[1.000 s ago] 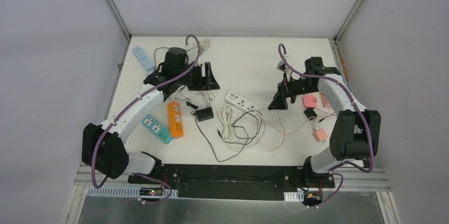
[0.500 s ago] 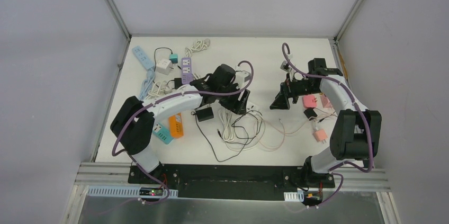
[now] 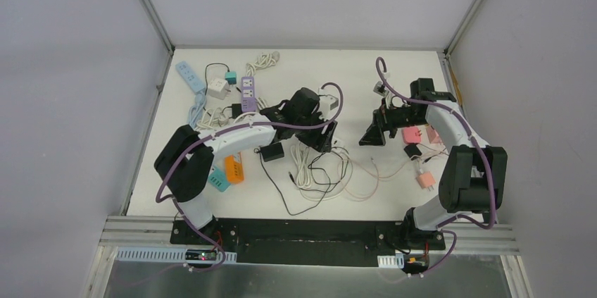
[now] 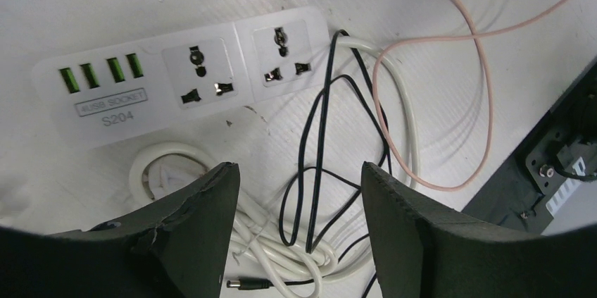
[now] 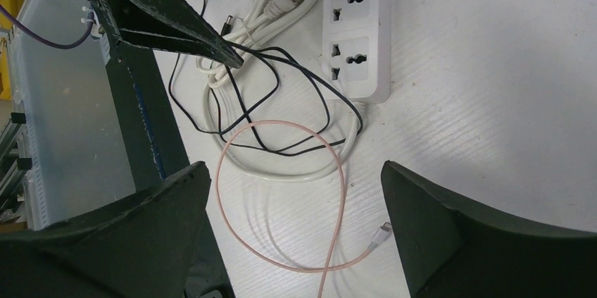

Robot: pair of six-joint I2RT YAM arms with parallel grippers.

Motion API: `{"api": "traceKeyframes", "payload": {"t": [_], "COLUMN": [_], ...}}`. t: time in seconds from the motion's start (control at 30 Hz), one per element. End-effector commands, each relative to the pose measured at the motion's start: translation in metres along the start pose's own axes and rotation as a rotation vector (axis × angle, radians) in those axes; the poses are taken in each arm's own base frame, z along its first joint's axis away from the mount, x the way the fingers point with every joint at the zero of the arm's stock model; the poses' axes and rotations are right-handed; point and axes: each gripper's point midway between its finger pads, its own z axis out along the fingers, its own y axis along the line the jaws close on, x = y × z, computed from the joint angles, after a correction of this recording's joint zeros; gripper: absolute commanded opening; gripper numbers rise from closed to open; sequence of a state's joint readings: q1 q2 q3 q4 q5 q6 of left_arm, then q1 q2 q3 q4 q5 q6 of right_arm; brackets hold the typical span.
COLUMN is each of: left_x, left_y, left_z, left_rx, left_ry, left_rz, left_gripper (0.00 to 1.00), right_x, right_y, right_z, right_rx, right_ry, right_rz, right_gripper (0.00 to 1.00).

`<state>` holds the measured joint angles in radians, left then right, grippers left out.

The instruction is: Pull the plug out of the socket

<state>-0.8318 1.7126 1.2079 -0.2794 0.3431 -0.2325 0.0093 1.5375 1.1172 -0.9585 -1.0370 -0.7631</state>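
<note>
A white power strip (image 4: 183,79) with green USB ports and two empty sockets lies just beyond my left gripper (image 4: 299,171), which is open and empty above loose black and white cables (image 4: 320,171). In the top view the left gripper (image 3: 317,136) covers this strip at table centre. The strip also shows in the right wrist view (image 5: 355,23), beyond my open, empty right gripper (image 5: 294,171). The right gripper (image 3: 371,136) hovers over a pink cable (image 5: 338,192). At the back left, a teal plug (image 3: 230,76) sits by a white cube socket (image 3: 217,87).
A purple strip (image 3: 248,90) and a blue strip (image 3: 189,77) lie at the back left. An orange strip (image 3: 234,169) shows beside the left arm. A black adapter (image 3: 272,151) lies near the centre. Pink chargers (image 3: 412,134) lie at the right edge.
My left arm swung from the back left to the table centre, over the white power strip, and is still moving. The right arm barely moved.
</note>
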Motion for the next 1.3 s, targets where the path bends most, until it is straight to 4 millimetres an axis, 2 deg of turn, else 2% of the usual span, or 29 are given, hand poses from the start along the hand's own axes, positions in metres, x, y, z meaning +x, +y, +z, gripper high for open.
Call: {"api": "traceKeyframes", "payload": {"t": [0.0,0.13,0.3,0.33,0.47,0.57,0.73,0.83,0.93,1.03,1.1,1.17,1.27], "left_x": [-0.042,-0.052,-0.058,-0.06,-0.052,-0.042,-0.024,-0.019,-0.018,-0.017,-0.015,-0.014,-0.018], "left_y": [0.001,0.016,0.034,0.036,0.045,0.049,0.053,0.054,0.054,0.054,0.054,0.054,0.052], "left_z": [-0.019,-0.041,-0.086,-0.098,-0.126,-0.145,-0.169,-0.181,-0.193,-0.2,-0.203,-0.206,-0.216], "left_rx": [-0.063,-0.135,-0.234,-0.247,-0.293,-0.322,-0.353,-0.368,-0.382,-0.396,-0.401,-0.403,-0.403], "left_ry": [-0.174,-0.275,-0.395,-0.426,-0.481,-0.512,-0.559,-0.586,-0.608,-0.614,-0.614,-0.623,-0.658], "left_rz": [0.003,-0.065,-0.1,-0.104,-0.141,-0.167,-0.206,-0.22,-0.224,-0.231,-0.241,-0.25,-0.258], "left_gripper": [0.65,0.66,0.67,0.68,0.7,0.7,0.71,0.71,0.72,0.72,0.72,0.72,0.77], "right_x": [-0.004,0.008,0.019,0.02,0.024,0.03,0.027,0.015,-0.004,-0.026,-0.034,-0.039,-0.045], "right_y": [-0.012,-0.037,-0.051,-0.053,-0.057,-0.053,-0.029,-0.014,-0.011,-0.007,-0.002,-0.001,-0.013], "right_z": [0.002,0.013,0.038,0.044,0.065,0.082,0.111,0.136,0.165,0.19,0.198,0.198,0.177], "right_rx": [0.037,0.123,0.17,0.172,0.127,0.066,-0.035,-0.089,-0.101,-0.121,-0.147,-0.155,-0.104], "right_ry": [-0.028,-0.002,0.103,0.121,0.201,0.277,0.346,0.368,0.373,0.362,0.366,0.373,0.363], "right_rz": [0.022,0.105,0.151,0.165,0.232,0.273,0.267,0.276,0.29,0.291,0.273,0.259,0.208], "right_gripper": [0.94,0.92,0.88,0.87,0.74,0.6,0.38,0.29,0.24,0.24,0.26,0.31,0.48]}}
